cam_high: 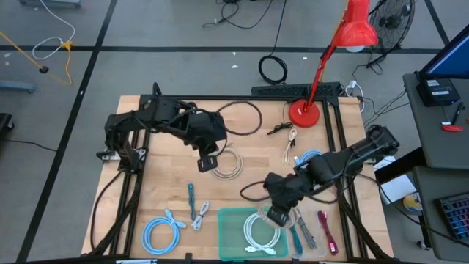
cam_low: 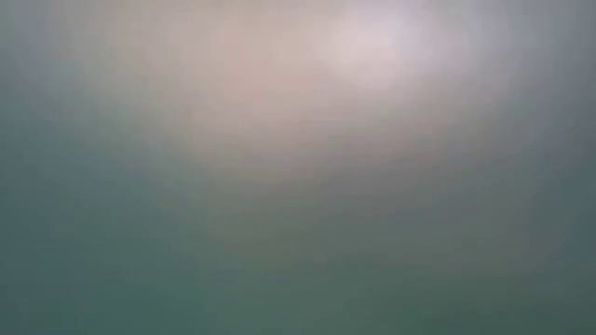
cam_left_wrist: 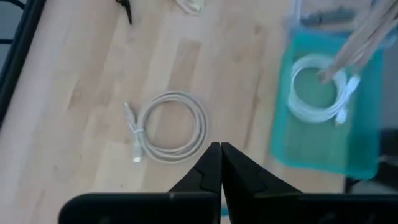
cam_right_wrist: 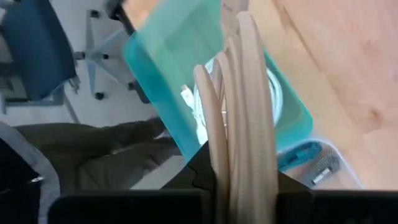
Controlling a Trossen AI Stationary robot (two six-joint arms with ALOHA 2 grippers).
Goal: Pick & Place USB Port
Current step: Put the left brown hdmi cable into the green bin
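A beige coiled USB cable [cam_right_wrist: 239,93] is in my right gripper [cam_right_wrist: 239,163], which holds it above the teal tray [cam_high: 233,220] near the table's near edge. A white cable coil [cam_right_wrist: 277,99] lies flat inside that tray. My left gripper [cam_left_wrist: 221,155] is shut and empty. It hovers mid-table above a grey-white cable coil [cam_left_wrist: 171,127] that lies flat on the wood, also seen in the high view [cam_high: 229,164]. The low view shows only blur. My right gripper pinches several strands of the beige cable's loop [cam_right_wrist: 242,143] between its two fingers, the strands running along the fingers. It comes from above, slanting down over the tray. The loop [cam_left_wrist: 364,37] reaches down toward the tray's white coil; whether it touches, I cannot tell.
A red desk lamp [cam_high: 304,111] stands at the far right. Loose cables lie about: a blue coil [cam_high: 165,233], a teal cable [cam_high: 190,198], a small white one [cam_high: 202,214], a pink piece [cam_high: 327,230]. A clear tray [cam_high: 302,236] sits beside the teal one.
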